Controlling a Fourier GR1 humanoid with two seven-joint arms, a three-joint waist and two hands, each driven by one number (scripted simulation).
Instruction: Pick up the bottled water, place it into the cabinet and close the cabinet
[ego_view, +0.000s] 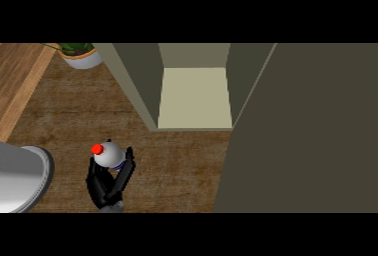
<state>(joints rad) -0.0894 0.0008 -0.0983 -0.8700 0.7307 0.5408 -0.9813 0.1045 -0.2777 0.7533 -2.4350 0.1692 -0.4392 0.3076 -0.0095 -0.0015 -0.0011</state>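
Left hand (103, 185): entered from lower edge, left of centre; black fingers curled round the bottle.
Bottled water (109, 154): white body, red cap; held in the left hand above the brown counter (177, 160), in front of and left of the cabinet opening.
Cabinet (193, 97): open, pale shelf visible inside.
Cabinet door (303, 130): swung out at right.
Potted plant (80, 54): upper left.
Grey rounded object (22, 177): left edge.

We are looking at a kitchen: a brown stone-look tabletop (177, 155) with a wooden strip (22, 85) along its left side carries an open olive-grey cabinet (193, 97) with a pale shelf inside. A potted plant (80, 54) stands at the back, and a rounded metal vessel (22, 177) sits at the left edge.
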